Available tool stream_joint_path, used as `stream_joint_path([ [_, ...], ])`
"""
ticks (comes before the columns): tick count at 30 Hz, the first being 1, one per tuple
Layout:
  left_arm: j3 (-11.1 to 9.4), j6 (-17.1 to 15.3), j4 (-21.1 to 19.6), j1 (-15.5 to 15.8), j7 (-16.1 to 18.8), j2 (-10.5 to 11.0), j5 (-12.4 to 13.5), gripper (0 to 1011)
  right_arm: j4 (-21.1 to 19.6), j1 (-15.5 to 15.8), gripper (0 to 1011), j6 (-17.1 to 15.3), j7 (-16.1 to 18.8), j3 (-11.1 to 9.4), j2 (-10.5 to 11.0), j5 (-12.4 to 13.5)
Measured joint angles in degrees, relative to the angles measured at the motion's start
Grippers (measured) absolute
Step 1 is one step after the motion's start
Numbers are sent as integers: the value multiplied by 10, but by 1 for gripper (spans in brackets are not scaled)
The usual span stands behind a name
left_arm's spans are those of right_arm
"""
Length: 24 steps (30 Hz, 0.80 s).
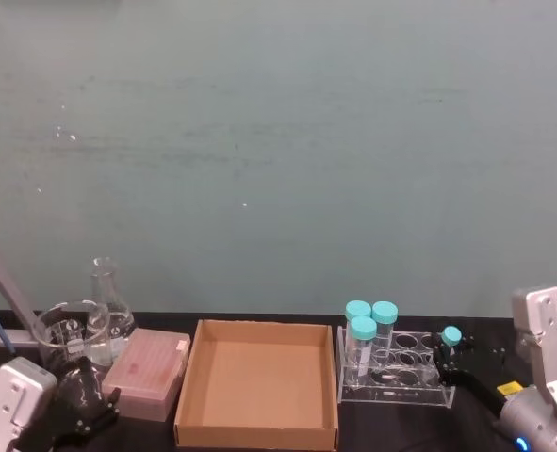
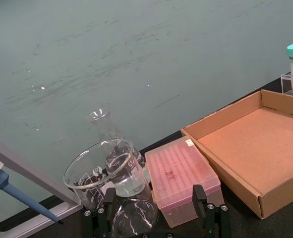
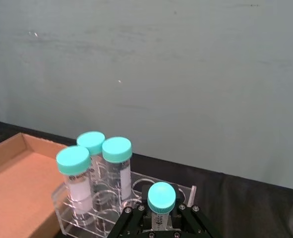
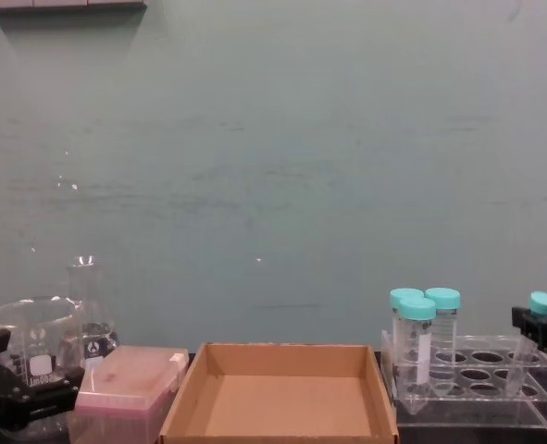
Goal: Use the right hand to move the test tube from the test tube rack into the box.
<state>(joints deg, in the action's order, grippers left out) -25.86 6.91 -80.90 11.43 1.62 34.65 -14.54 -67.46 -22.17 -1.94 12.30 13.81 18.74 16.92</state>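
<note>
— Black jaws on the right hand (image 3: 161, 215): how are they held?
— They are closed on the test tube (image 3: 161, 197), which is tilted to the right at the right end of the test tube rack (image 1: 405, 391).
— And the left gripper (image 1: 85, 403)?
— It is parked well to the left of the rack, jaws spread apart.
— Farther back?
— The box (image 1: 255, 435) is set just left of the rack. Three wider tubes (image 1: 364, 330) are stood in the rack's left holes.
</note>
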Motion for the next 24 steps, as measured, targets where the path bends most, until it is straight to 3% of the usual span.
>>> stream_joint_path([
  [17, 0, 0, 0, 0, 0, 0, 0, 1000, -137, 28, 204, -71, 31, -66, 13, 55],
  [24, 0, 0, 0, 0, 0, 0, 0, 1000, -164, 26, 204, -77, 43, -64, 17, 65],
])
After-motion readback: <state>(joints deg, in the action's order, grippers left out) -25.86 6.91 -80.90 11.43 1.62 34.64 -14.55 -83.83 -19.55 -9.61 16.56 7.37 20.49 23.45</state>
